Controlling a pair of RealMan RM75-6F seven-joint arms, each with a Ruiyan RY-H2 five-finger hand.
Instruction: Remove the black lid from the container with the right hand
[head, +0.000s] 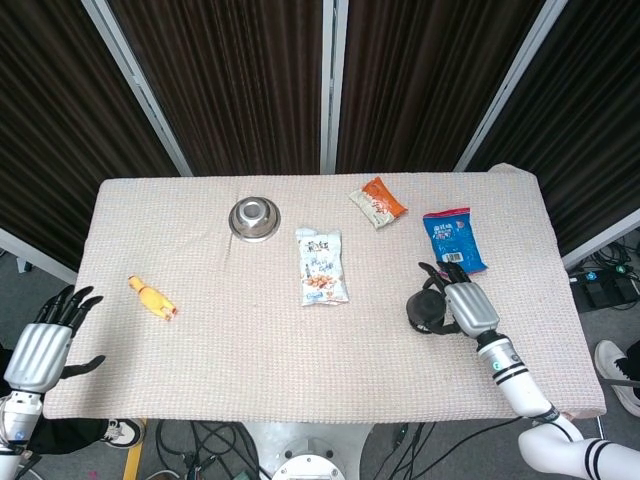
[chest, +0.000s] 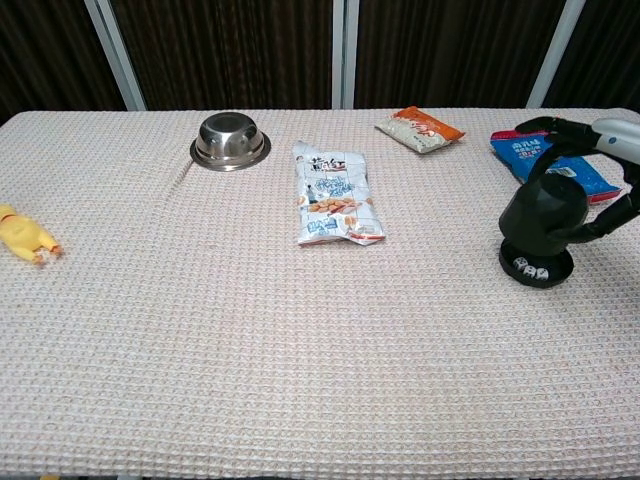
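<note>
My right hand (head: 468, 307) (chest: 616, 138) grips the black dome lid (chest: 545, 212) (head: 423, 310) from the right, fingers around its far side and thumb low on its side. The lid hangs lifted just above the container's flat black base (chest: 537, 268), which lies on the right side of the cloth-covered table (head: 250, 340). Small white pieces show on the base under the lid's rim. My left hand (head: 42, 348) hovers off the table's front left corner with its fingers spread and nothing in it; the chest view does not show it.
A blue snack packet (chest: 530, 150) lies just behind the lid. An orange packet (chest: 420, 128) and a white snack bag (chest: 335, 193) lie toward the middle. A steel bowl (chest: 230, 140) sits at the back left, a yellow rubber chicken (chest: 25, 235) at the far left.
</note>
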